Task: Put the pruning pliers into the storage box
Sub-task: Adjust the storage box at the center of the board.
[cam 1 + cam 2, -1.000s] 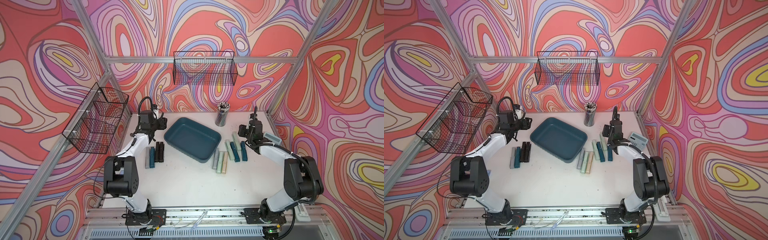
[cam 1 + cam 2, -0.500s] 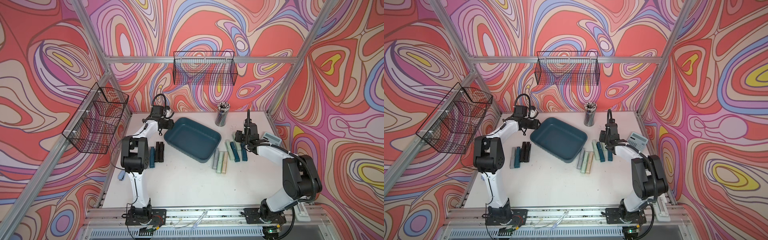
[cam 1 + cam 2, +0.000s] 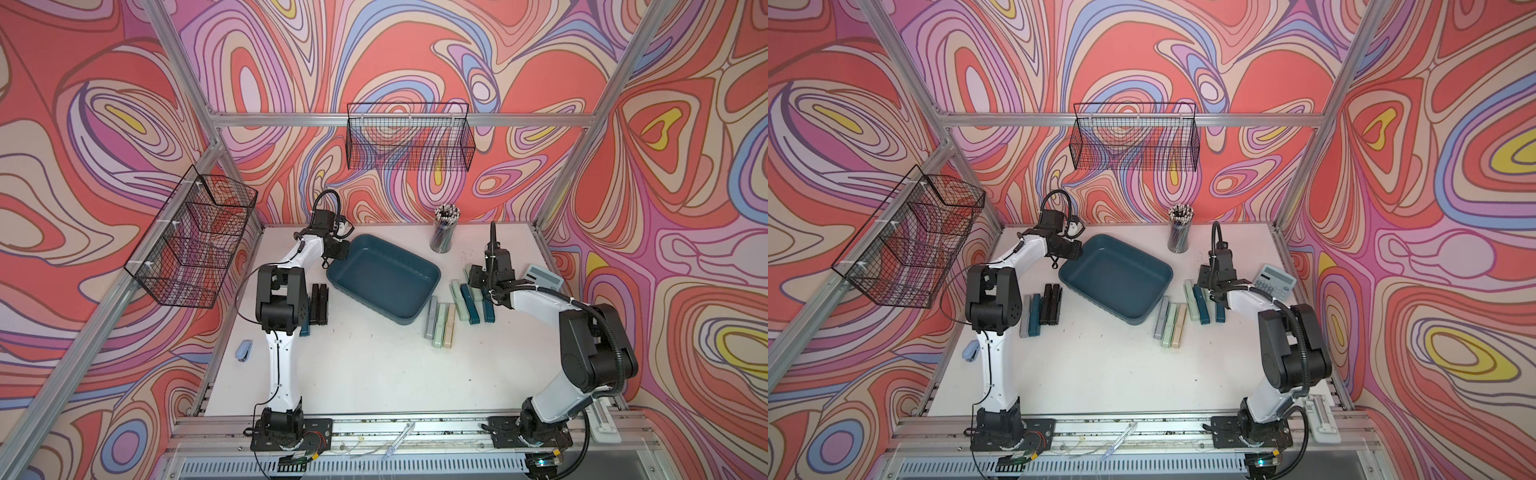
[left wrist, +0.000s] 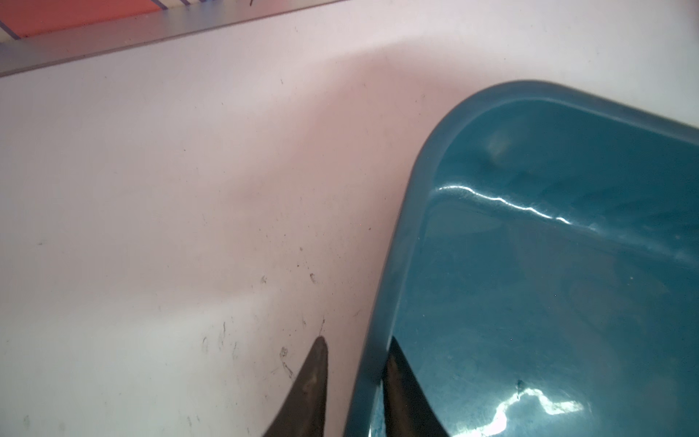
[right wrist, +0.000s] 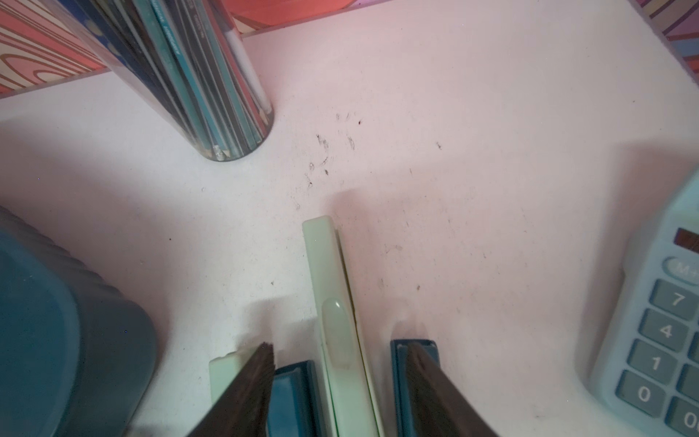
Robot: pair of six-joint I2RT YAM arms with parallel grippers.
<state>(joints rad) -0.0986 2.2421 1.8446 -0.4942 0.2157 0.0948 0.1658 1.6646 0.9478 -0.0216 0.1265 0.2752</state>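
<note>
White scuffed tabletop bears the storage box between swirl-patterned walls.

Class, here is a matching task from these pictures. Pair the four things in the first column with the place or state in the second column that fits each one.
Things:
1. storage box
2. calculator
3. pencil cup
4. left gripper

Places or states:
A. standing upright at the back of the table
B. one finger on each side of the box rim
C. empty, in the middle
D. lying flat at the right-hand edge

Pairs: 1-C, 2-D, 3-A, 4-B
</note>
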